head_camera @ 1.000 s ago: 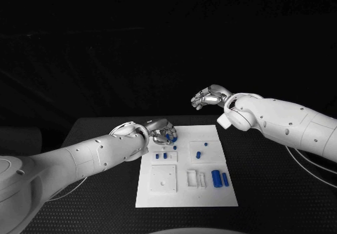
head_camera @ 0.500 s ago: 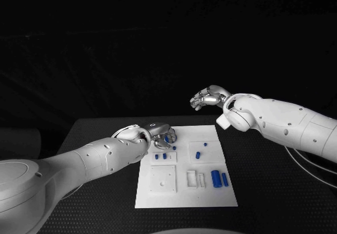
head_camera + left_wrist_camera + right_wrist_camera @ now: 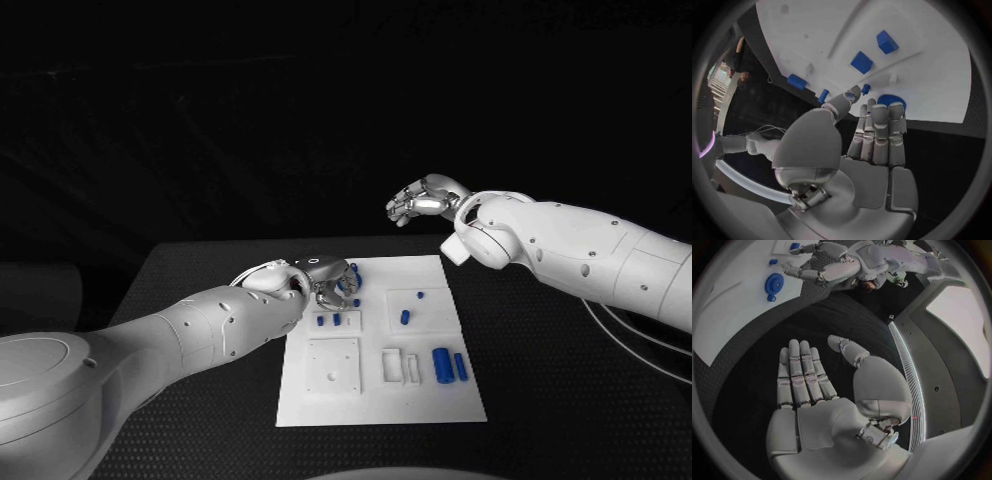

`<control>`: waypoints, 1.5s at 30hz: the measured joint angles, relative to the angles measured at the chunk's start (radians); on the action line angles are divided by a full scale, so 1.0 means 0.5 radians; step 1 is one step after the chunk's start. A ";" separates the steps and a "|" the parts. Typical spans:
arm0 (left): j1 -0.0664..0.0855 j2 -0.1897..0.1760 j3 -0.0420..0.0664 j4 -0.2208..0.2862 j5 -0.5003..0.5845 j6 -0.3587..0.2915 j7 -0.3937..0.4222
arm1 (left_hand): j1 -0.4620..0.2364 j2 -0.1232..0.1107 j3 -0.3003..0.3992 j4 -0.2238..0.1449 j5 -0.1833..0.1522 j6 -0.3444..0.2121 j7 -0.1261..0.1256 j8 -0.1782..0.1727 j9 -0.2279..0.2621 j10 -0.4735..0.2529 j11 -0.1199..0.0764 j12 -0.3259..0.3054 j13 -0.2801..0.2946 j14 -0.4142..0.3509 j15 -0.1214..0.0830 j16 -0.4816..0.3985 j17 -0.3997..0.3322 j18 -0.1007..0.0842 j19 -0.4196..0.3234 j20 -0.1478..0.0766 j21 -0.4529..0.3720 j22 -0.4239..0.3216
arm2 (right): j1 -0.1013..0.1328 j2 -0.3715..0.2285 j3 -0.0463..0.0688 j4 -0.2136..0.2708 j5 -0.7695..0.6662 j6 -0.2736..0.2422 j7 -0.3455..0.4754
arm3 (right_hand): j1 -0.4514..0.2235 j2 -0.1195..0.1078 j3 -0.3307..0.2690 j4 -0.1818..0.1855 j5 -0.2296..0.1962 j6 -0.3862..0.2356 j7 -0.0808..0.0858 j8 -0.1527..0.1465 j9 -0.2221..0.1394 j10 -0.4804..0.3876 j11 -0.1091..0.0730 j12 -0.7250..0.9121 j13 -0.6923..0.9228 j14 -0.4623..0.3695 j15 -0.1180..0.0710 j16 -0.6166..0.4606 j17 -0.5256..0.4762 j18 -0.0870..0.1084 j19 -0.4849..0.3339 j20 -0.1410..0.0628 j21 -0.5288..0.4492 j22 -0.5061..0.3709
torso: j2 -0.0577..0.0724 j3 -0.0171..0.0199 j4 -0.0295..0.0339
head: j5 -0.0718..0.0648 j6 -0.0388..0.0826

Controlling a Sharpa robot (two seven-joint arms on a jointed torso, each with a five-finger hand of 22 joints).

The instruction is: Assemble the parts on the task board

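The left hand [image 3: 329, 277] hovered over the far left corner of the task board [image 3: 433, 400], fingers bent and close together, holding nothing; over the preceding second it had drawn slightly toward the robot and turned at the wrist, uncovering the round blue part [image 3: 891, 100] just beyond its fingertips [image 3: 896, 112]. This suggests that the part had been released or was being approached for seating. The right hand [image 3: 423, 200] was raised well clear beyond the board's far edge, open and empty, essentially unmoved. The board lay on the black worktop [image 3: 562, 400]. The board held the parts: two small blue pieces [image 3: 327, 321] near the left hand, single pieces [image 3: 407, 317] in the middle-right recess, and two blue cylinders [image 3: 444, 364] lying on their sides nearer the robot.
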 measured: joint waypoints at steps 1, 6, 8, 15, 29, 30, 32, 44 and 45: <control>-0.001 0.005 0.000 -0.005 -0.002 -0.001 -0.008 | 0.000 0.000 0.000 0.000 0.000 0.000 0.000 0.000 -0.002 0.000 0.000 -0.004 0.000 0.005 0.005 0.000 0.000 0.000 0.000 0.000 0.000 0.000 | 0.001 0.000 0.000 0.003 0.000 0.000 0.000 | 0.000 0.000 0.000 0.000 0.000 0.000 0.000 0.000 0.000 0.000 0.000 0.000 0.000 0.000 0.000 0.000 -0.001 0.000 0.000 0.000 0.000 0.000 | 0.000 0.0000 0.000 | -0.002 0.000; -0.005 0.034 0.001 -0.021 -0.010 -0.002 -0.039 | -0.011 0.011 0.000 0.000 0.000 0.000 0.000 -0.008 -0.014 0.000 0.000 -0.021 -0.004 0.007 0.007 0.010 0.003 0.000 0.007 0.007 0.000 0.000 | 0.004 -0.001 0.000 0.009 0.000 -0.001 -0.001 | 0.000 0.000 0.000 0.000 0.000 0.000 0.000 0.000 0.000 0.000 0.000 0.000 0.000 0.000 0.000 0.000 -0.001 0.000 0.000 0.000 0.000 0.000 | 0.000 -0.0004 0.000 | -0.009 -0.001; -0.005 0.044 0.001 -0.027 -0.011 -0.002 -0.051 | -0.011 0.011 0.000 0.000 0.000 -0.007 0.007 -0.014 -0.021 0.004 0.004 -0.028 -0.005 0.007 0.007 0.022 0.003 0.000 0.007 0.007 0.008 0.000 | 0.004 -0.001 0.000 0.011 0.000 -0.002 -0.001 | 0.000 0.000 0.000 0.000 0.000 0.000 0.000 0.000 0.000 0.000 0.000 0.000 0.000 0.000 0.000 0.000 -0.001 0.000 0.000 0.000 0.000 0.000 | 0.000 -0.0002 0.000 | -0.010 -0.001; -0.006 0.060 0.001 -0.067 -0.014 0.004 -0.096 | -0.019 0.019 0.006 0.006 0.000 -0.010 0.010 -0.014 -0.028 0.010 0.009 -0.042 -0.008 0.014 0.014 0.023 0.002 0.000 0.014 0.014 0.008 0.000 | 0.009 -0.003 0.000 0.020 0.000 -0.003 -0.001 | 0.000 0.000 0.000 0.000 0.000 0.000 0.000 0.000 0.000 0.000 0.000 0.000 0.000 0.000 0.000 0.000 -0.001 0.000 0.000 0.000 0.000 0.000 | 0.004 -0.0004 -0.005 | -0.012 0.002; -0.030 0.108 0.001 -0.121 -0.016 0.016 -0.137 | -0.017 0.059 0.019 0.019 0.015 0.005 0.025 -0.014 -0.043 -0.046 0.045 -0.102 -0.036 0.014 0.036 0.039 0.002 0.000 0.017 0.033 0.015 -0.001 | 0.012 0.001 0.000 0.028 0.000 -0.006 -0.002 | 0.000 0.000 0.000 0.000 0.000 0.001 -0.001 0.000 0.000 0.000 0.000 0.000 -0.001 0.000 0.000 0.008 -0.001 0.000 0.000 0.000 0.000 -0.001 | 0.010 0.0040 -0.012 | -0.017 0.000; -0.032 0.112 0.001 -0.125 -0.016 0.016 -0.138 | -0.019 0.061 0.019 0.019 0.015 0.005 0.025 -0.014 -0.043 -0.048 0.043 -0.102 -0.036 0.014 0.036 0.039 0.002 -0.001 0.017 0.033 0.015 -0.001 | 0.012 0.002 0.000 0.028 0.000 -0.006 -0.002 | 0.000 0.000 0.000 0.000 0.000 0.001 -0.001 0.000 0.000 0.000 0.000 0.000 -0.001 0.000 0.000 0.008 -0.001 0.000 0.000 0.000 0.000 -0.001 | 0.010 0.0040 -0.012 | -0.018 -0.001; -0.037 0.119 0.001 -0.133 -0.016 0.016 -0.140 | -0.019 0.061 0.019 0.019 0.015 0.005 0.025 -0.014 -0.047 -0.048 0.043 -0.102 -0.038 0.014 0.036 0.040 0.002 0.000 0.017 0.033 0.016 -0.001 | 0.012 0.003 0.000 0.028 0.000 -0.006 -0.002 | 0.000 0.000 0.000 0.000 0.000 0.001 -0.001 0.000 0.000 0.000 0.000 0.000 -0.001 0.000 0.000 0.008 -0.001 0.000 0.000 0.000 0.000 -0.001 | 0.010 0.0040 -0.012 | -0.020 -0.002; -0.044 0.141 0.002 -0.158 -0.017 0.020 -0.146 | -0.041 0.083 0.025 0.025 0.015 0.023 0.043 -0.014 -0.060 -0.008 0.039 -0.110 -0.040 0.014 0.036 0.064 0.002 0.000 0.021 0.043 0.039 -0.001 | 0.013 0.010 0.000 0.032 0.000 -0.007 -0.002 | 0.000 0.000 0.000 0.000 0.000 0.002 -0.002 0.000 -0.001 0.000 0.000 0.000 -0.001 0.000 0.000 0.008 -0.001 0.000 0.000 0.000 0.000 -0.001 | 0.009 0.0040 -0.010 | -0.029 -0.007; -0.045 0.143 0.002 -0.161 -0.017 0.020 -0.146 | -0.043 0.085 0.025 0.025 0.015 0.023 0.043 -0.014 -0.061 0.000 0.039 -0.110 -0.040 0.014 0.036 0.071 0.002 0.000 0.021 0.043 0.039 -0.001 | 0.013 0.010 0.000 0.032 0.000 -0.007 -0.002 | 0.000 0.000 0.000 0.000 0.000 0.002 -0.002 0.000 -0.001 0.000 0.000 0.000 -0.001 0.000 0.000 0.008 -0.001 0.000 0.000 0.000 0.000 -0.001 | 0.009 0.0040 -0.009 | -0.029 -0.007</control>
